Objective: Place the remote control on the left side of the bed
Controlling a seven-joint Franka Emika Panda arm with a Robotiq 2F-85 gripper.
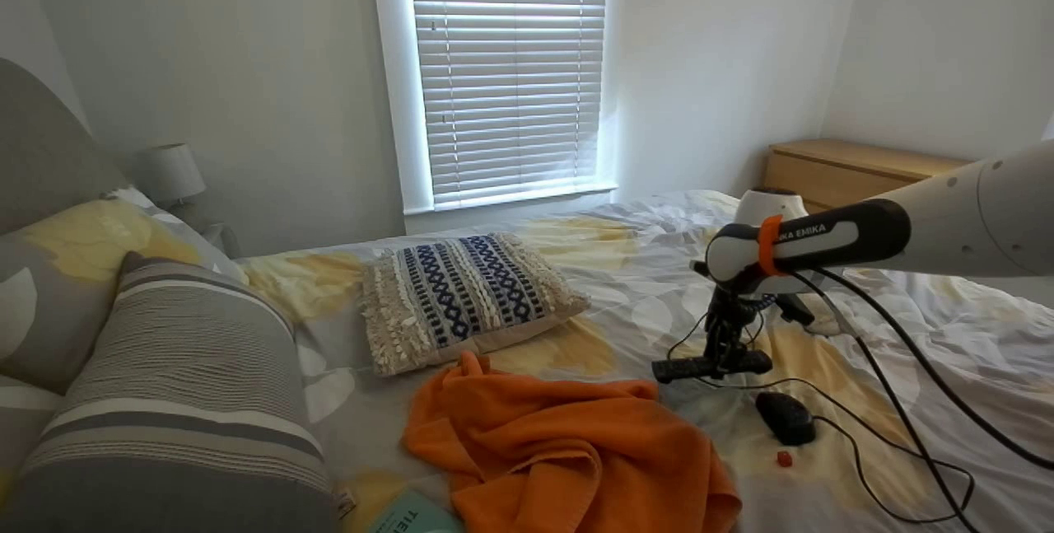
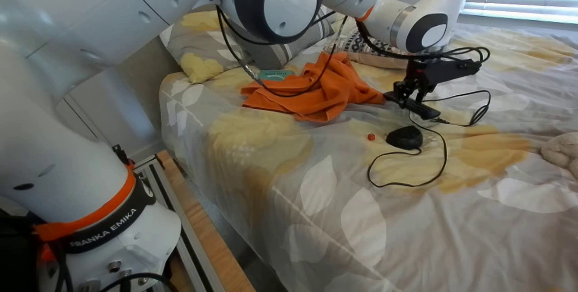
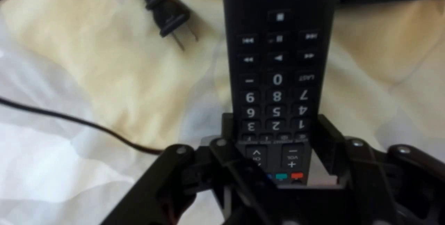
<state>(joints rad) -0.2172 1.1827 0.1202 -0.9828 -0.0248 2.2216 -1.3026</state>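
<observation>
The remote control (image 3: pixel 278 61) is long and black, with number keys and Panasonic lettering; it shows upside down in the wrist view. It also shows in both exterior views (image 1: pixel 682 370) (image 2: pixel 423 108). My gripper (image 3: pixel 273 127) is shut on it, one finger against each long edge. The gripper hides part of the remote's near end. The gripper, also in both exterior views (image 1: pixel 718 362) (image 2: pixel 408 95), points down and holds the remote roughly level, apparently a little above the bed. The bed (image 2: pixel 253 183) has rumpled white, grey and yellow sheets.
An orange blanket (image 1: pixel 568 442) lies beside the remote. A black mouse-shaped device (image 2: pixel 405 137) with a cord and a small red die (image 2: pixel 371 137) lie close by. A black plug (image 3: pixel 170 13) lies below. A fringed cushion (image 1: pixel 469 294) and striped pillow (image 1: pixel 189 401) are farther off.
</observation>
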